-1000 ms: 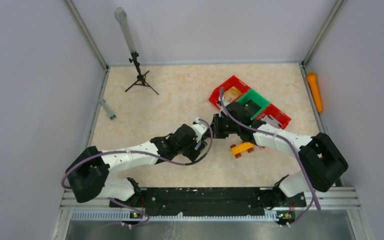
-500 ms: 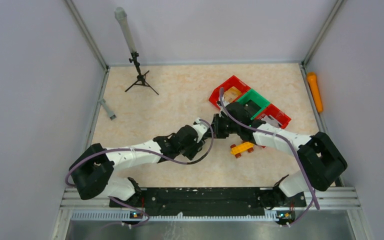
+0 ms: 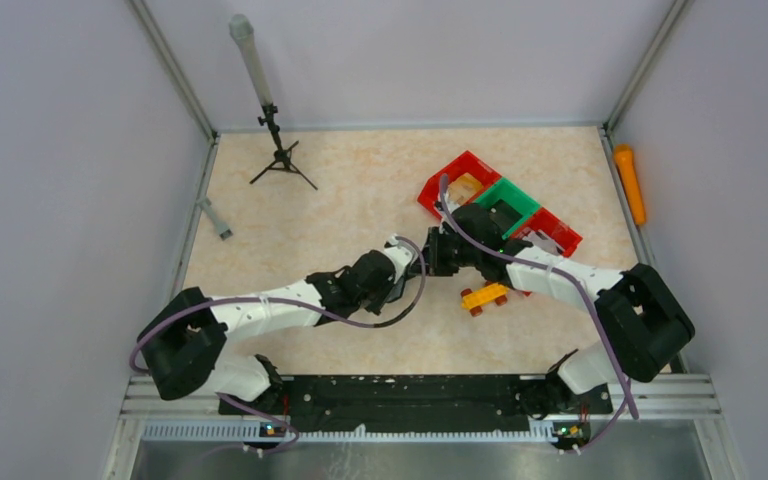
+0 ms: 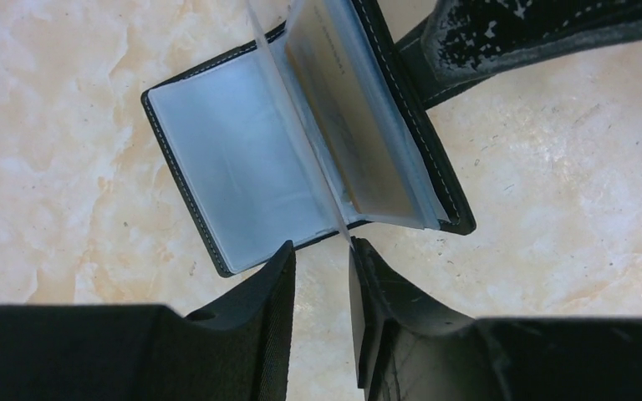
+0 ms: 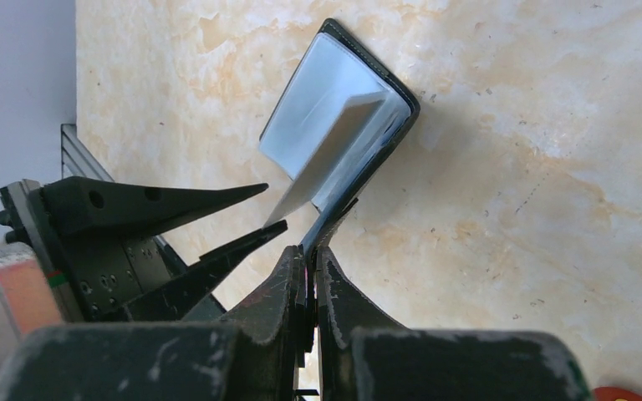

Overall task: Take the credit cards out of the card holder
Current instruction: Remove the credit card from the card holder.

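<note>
Black card holder (image 4: 217, 159) with pale stitching, splayed open like a book on the marbled table (image 4: 50, 125) mid-workspace, frosted clear sleeves (image 4: 298, 125) standing up from its spine, right gripper (image 5: 309, 255) pinched tight on one cover's edge, left gripper (image 4: 322, 259) jaws narrowly apart at a sleeve's lower corner

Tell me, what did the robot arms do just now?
The left gripper crept forward and narrowed its jaws around a clear sleeve of the card holder. The right gripper stayed clamped on the holder's cover; the toy car didn't move.
</note>
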Motion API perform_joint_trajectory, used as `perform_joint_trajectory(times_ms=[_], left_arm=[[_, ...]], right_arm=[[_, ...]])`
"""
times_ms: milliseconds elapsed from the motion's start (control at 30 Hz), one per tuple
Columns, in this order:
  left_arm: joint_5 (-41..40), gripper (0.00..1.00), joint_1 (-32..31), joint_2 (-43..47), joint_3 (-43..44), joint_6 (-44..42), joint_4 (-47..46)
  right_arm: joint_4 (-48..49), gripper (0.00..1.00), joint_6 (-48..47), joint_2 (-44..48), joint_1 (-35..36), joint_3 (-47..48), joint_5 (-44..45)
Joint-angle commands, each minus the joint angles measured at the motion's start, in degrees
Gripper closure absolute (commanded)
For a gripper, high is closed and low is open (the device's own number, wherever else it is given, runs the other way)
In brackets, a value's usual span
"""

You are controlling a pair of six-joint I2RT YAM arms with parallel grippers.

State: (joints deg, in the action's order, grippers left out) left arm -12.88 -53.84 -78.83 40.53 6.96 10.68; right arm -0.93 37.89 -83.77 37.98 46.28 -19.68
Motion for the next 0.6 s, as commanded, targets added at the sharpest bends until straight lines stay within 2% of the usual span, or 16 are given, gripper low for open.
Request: perform_joint_trajectory(times_ms=[0,100,267,400,500,567], left_arm=[[-2.51,0.69,0.81,3.26,0.44,2.52,-2.53],[-0.41,0.74,3.91,4.84,-0.81,4.56,-3.0],[10.17,0.73,10.88,5.48,-2.16,6.4,-4.15],[15.88,0.67,13.65,3.6,-1.71,7.46,-4.09],[16.82,0.65,15.41,1.76,-1.1,8.5,-3.34],[16.25,0.56,16.36,0.71,-0.75,9.46,-2.71]], right_arm=[[-0.41,1.0,-1.13,-0.1,-0.54,1.44,-1.06],[-0.77,1.0,-1.55,-0.12,-0.54,1.36,-0.97],[-1.14,1.0,-1.96,0.0,-0.62,0.6,-0.97],[0.06,1.0,-1.65,0.35,-0.63,-0.91,-1.05],[0.53,1.0,-1.4,0.45,-0.71,-1.64,-1.06],[0.57,0.96,-1.28,0.6,-0.79,-2.32,-1.13]])
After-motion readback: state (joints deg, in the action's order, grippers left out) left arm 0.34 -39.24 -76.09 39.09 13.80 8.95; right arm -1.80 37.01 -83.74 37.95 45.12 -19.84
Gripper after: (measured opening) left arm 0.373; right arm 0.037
